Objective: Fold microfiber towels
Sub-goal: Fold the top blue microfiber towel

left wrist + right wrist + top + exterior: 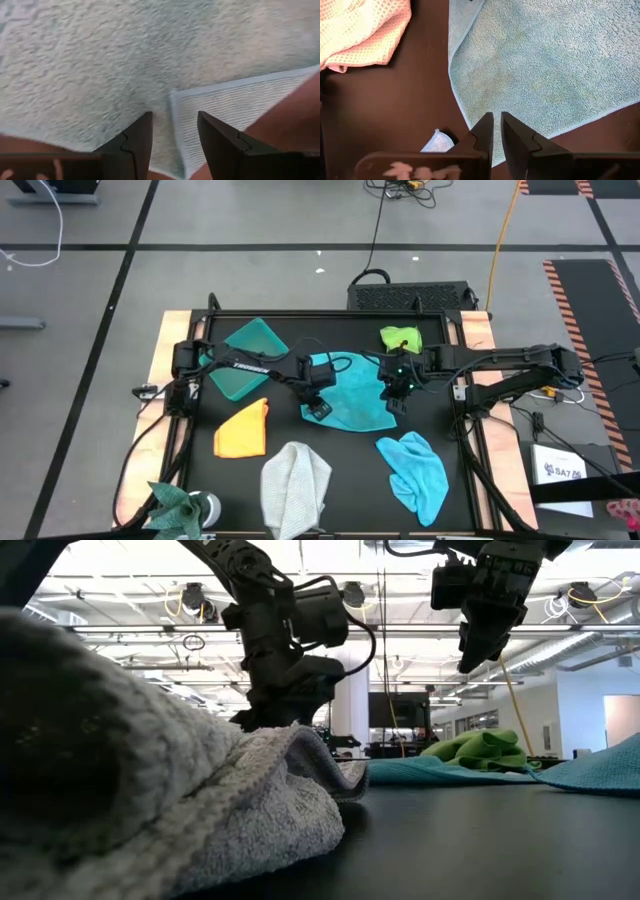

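From above, the teal towel (352, 392) lies spread in the middle of the table (340, 460). The left gripper (316, 408) is on its left edge and the right gripper (397, 402) is over its right part.

In the low view the right gripper (478, 650) hangs high above the cloth.

The left wrist view shows the fingers (135, 145) apart, with a turned-over edge of the towel (150, 65) between them.

In the right wrist view the fingers (482, 131) are almost closed and hold nothing.

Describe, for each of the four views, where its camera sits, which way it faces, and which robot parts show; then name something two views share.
High view: overhead, straight down; both arms, teal towel.
Low view: tabletop level, across; light grey towel, both grippers.
Left wrist view: down on the teal towel; left gripper open.
Right wrist view: down past nearly shut right gripper.
Shared: the teal towel appears in every view.
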